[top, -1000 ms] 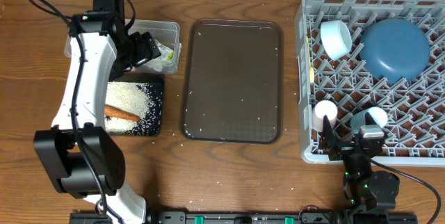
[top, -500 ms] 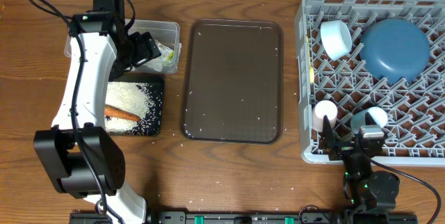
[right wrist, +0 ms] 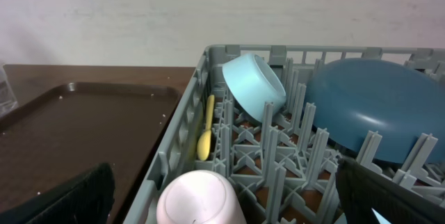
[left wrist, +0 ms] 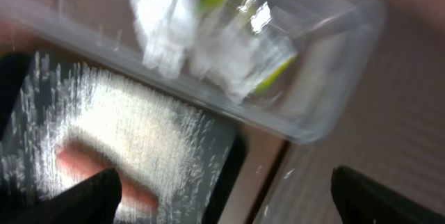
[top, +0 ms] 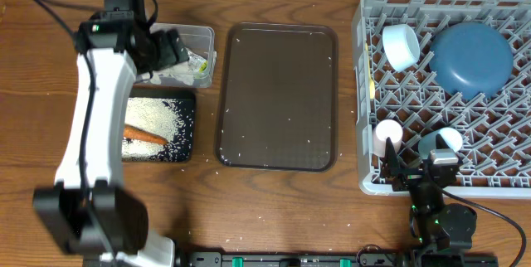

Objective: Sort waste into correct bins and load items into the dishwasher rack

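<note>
Left arm has stretched out straighter since a second ago, and its claw (top: 172, 50) has shifted a little toward the far edge of the bench (top: 265, 209); nothing else has budged.

Closest to me, the right claw (top: 417, 167) hangs at the near rim of the dishwasher rack (top: 363, 93), fingers spread wide with nothing between them. Just past it the pinkish-white cup (right wrist: 200, 197) sits among the pegs, with the small blue bowl (top: 440, 143) beside it.

Over on the left, the black tray (top: 187, 138) holds a heap of rice (top: 153, 114) with the carrot (top: 148, 135) lying across its near part. The brown serving tray (top: 278, 93) lies between that side and the rack, dotted with stray grains.

Further out, my left claw is over the clear tub (top: 207, 51), fingers wide apart and gripping nothing. In the tub I see the white tissues (left wrist: 163, 22) and the yellow-green wrapper (left wrist: 278, 74), though the wrist view is blurred.

At the rack's far end, the white-and-light-blue bowl (top: 401, 46) tilts on its side, the dark blue bowl (top: 471, 58) rests upside down on the pegs to its right, and the pale yellow spoon (right wrist: 206, 137) stands against the left wall.
</note>
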`<state>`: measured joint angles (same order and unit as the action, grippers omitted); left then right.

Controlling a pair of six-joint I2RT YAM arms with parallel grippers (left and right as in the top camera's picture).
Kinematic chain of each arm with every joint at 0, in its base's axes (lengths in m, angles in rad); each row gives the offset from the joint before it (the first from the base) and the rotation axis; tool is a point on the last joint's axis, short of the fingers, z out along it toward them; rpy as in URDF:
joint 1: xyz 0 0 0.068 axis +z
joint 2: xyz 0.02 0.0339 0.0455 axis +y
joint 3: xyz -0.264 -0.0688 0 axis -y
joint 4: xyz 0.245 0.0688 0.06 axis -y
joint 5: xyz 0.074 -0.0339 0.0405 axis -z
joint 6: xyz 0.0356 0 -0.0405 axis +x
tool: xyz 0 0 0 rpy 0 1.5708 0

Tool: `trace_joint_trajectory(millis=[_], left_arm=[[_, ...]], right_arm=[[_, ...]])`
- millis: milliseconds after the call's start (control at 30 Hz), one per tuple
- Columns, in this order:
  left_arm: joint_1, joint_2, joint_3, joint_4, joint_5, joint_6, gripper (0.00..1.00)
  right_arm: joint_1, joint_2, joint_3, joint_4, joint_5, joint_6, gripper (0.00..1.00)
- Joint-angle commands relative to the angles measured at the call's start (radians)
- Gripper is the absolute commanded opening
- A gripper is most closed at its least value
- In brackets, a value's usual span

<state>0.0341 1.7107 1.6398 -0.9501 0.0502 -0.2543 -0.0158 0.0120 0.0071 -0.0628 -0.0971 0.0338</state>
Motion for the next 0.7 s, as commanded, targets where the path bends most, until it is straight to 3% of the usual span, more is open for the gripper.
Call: trace_joint_trajectory(millis=[0, 200, 467, 667], left_arm=[[-0.060, -0.158, -0.047, 0.113, 0.017, 0.248, 0.98], [-0.072, -0.422, -0.311, 0.406, 0.017, 0.288, 0.98], [-0.035, -0.868, -0.895, 0.777, 0.017, 0.288, 0.98], [-0.018, -1.175, -1.241, 0.942, 0.016, 0.294, 0.98]], right_arm=[[-0.010, -0.007, -0.002, -0.004, 0.007, 0.010, 0.99], [-0.010, -0.007, -0.002, -0.004, 0.007, 0.011, 0.99], [-0.010, -0.007, -0.002, -0.005, 0.007, 0.010, 0.99], [-0.010, -0.007, -0.002, -0.005, 0.007, 0.011, 0.99]])
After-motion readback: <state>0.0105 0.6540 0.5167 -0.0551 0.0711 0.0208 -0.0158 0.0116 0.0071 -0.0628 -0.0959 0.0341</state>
